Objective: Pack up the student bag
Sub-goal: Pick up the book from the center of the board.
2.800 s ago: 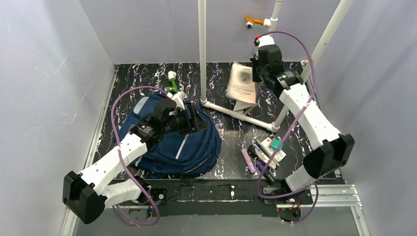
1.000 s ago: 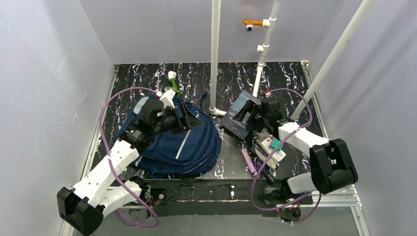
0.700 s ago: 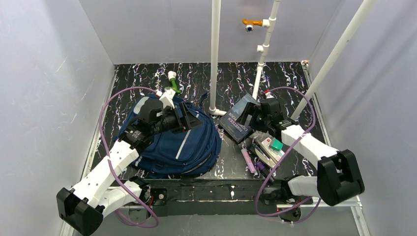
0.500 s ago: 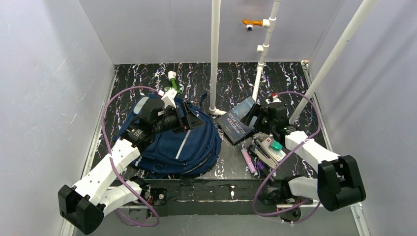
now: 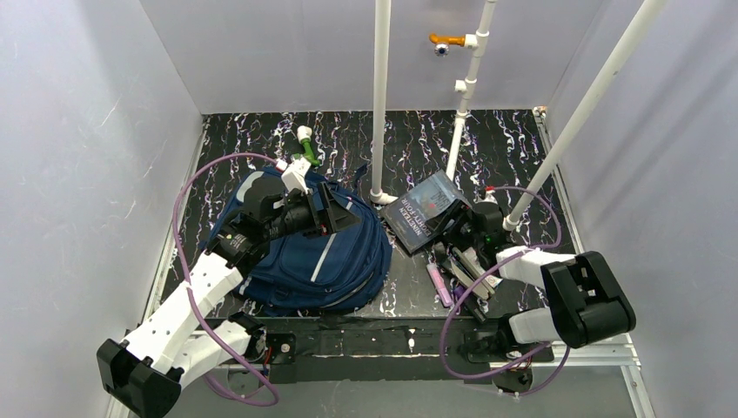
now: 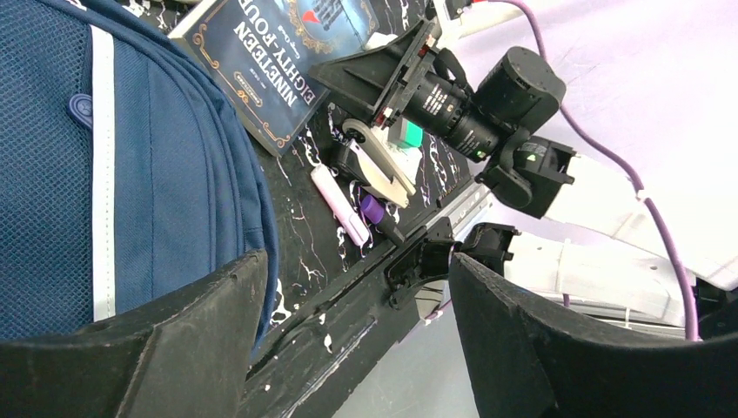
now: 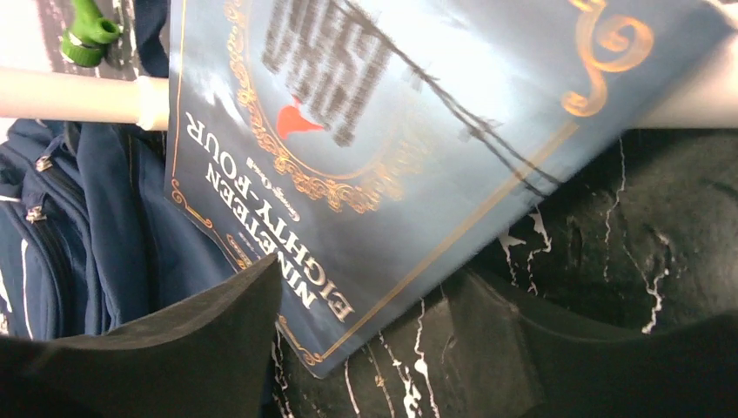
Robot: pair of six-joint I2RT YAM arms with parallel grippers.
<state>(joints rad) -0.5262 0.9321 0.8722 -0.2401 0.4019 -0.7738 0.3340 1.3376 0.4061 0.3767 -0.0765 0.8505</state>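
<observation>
The student bag (image 5: 318, 257), navy with grey stripes, lies at the left of the table and fills the left of the left wrist view (image 6: 78, 148). My left gripper (image 5: 341, 209) hovers over its far edge, open (image 6: 357, 261) with nothing between the fingers. A blue book titled "Nineteen Eighty-Four" (image 5: 424, 212) lies on the table just right of the bag, its far edge by the pipe foot. My right gripper (image 5: 448, 228) sits low at the book's near right side, open (image 7: 372, 279). The book (image 7: 409, 148) has a corner reaching into the gap, untouched by either finger.
White pipes (image 5: 380, 96) stand behind the book, one foot (image 5: 383, 198) right by it. A pile of stationery (image 5: 474, 261) and a pink marker (image 5: 438, 283) lie under the right arm. A green-capped item (image 5: 305, 144) sits behind the bag.
The right arm brought the tilted book down, laid it on the table and let go, then stayed at its right side. The left gripper opened slightly and stayed over the bag.
</observation>
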